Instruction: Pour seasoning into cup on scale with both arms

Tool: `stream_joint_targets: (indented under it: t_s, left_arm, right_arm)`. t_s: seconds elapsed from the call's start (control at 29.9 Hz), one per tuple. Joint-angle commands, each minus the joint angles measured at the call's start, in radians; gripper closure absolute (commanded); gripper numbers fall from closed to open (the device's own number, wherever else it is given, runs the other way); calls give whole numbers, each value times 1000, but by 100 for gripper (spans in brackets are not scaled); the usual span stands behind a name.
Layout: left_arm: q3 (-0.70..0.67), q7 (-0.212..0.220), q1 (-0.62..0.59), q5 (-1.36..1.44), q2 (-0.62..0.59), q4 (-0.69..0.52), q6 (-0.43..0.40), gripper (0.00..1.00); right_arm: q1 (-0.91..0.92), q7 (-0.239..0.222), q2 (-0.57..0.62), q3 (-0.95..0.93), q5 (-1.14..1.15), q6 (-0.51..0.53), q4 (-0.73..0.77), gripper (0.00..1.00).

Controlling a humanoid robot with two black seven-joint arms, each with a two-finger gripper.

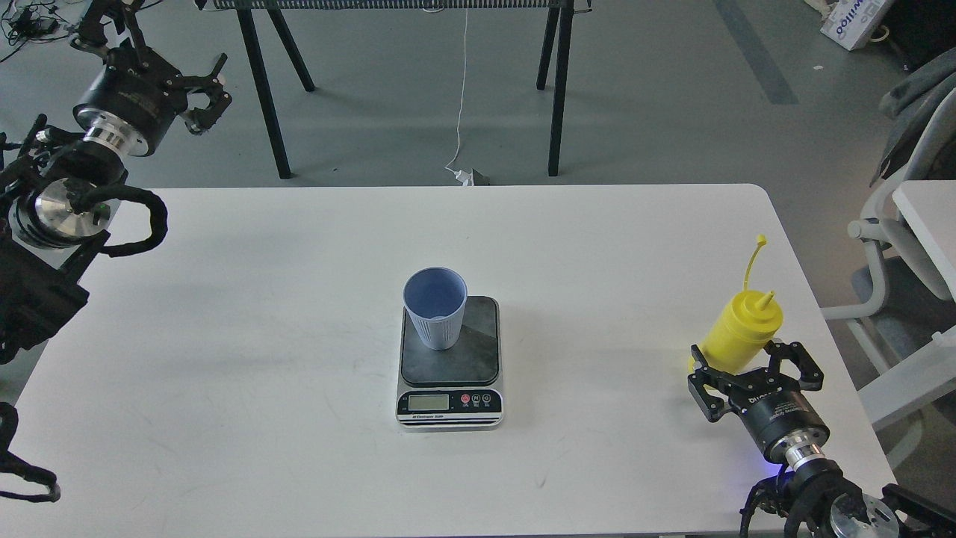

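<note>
Right gripper (754, 370), low at the right table edge: jaws spread wide around the base of the yellow seasoning bottle (739, 332), cap tethered and off, grip not confirmed. Scale (449, 373) at centre of white table (224, 336), front lettering too small to read, carries the pale blue cup (436, 308) upright on its platform. Left gripper (202, 93), raised far left, fingers parted, empty; carton (851, 19) at upper right bears partial print "wiiioo".

Grey floor (657, 97), white table (246, 359), black trestle legs (261, 82) behind it, a chair (904, 246) off right, white cable (461, 90) dangling.
</note>
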State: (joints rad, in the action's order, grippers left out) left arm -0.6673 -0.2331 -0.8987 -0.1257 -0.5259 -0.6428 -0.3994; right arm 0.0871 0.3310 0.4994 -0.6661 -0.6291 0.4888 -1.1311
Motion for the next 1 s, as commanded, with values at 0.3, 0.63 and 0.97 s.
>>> stream_joint_targets:
  t_s: [0.3, 0.63, 0.97]
  left_arm:
    - [-2, 0, 0, -2, 0, -3, 2, 0]
    - [-3, 0, 0, -2, 3, -3, 2, 0]
    - [-2, 2, -16, -3, 9, -1, -7, 0]
  right_arm:
    - [-148, 11, 174, -6, 8, 0, -114, 1]
    - [-67, 11, 372, -47, 32, 0, -10, 1]
    - [351, 8, 280, -188, 275, 0, 367, 1]
